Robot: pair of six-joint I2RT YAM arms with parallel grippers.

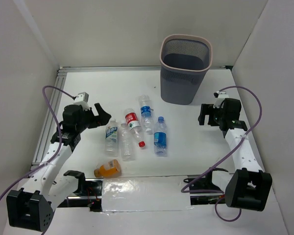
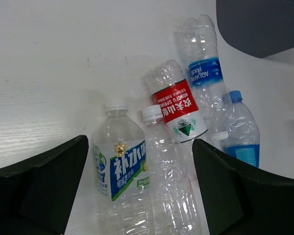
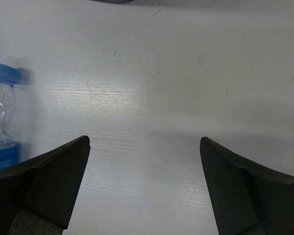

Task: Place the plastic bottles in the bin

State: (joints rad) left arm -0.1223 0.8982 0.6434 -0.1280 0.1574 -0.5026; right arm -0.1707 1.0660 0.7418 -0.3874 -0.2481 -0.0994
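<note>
The white surface point(image 1: 108, 88) is boxed in by white walls point(image 1: 19, 73) at left, right and back, so any swing has to stay inside that frame. The grey mesh bin point(image 1: 179, 90) stands upright at the far side, right of centre and close to the back wall, its mouth open upward. I judge that this puts it within easier reach of the right arm. Bare surface between it and the bottles gives room to carry things across. The left gripper point(image 1: 102, 117) hangs spread wide and empty just left of the cluster, framing the white-capped bottle point(image 2: 121, 171), likely the first pick. The right gripper point(image 1: 203, 115), also wide and empty, hovers over bare surface near the bin, apart from the cluster. Five bottles lie packed close mid-surface: the white-capped one, a clear label-less bottle point(image 2: 169, 186) just beside it, the red-labelled bottle point(image 2: 176, 105), the blue-banded bottle point(image 2: 203, 73) and the blue-capped bottle point(image 1: 160, 137). The stubby orange bottle point(image 1: 108, 169) lies alone near the front edge. None is in the bin.
</note>
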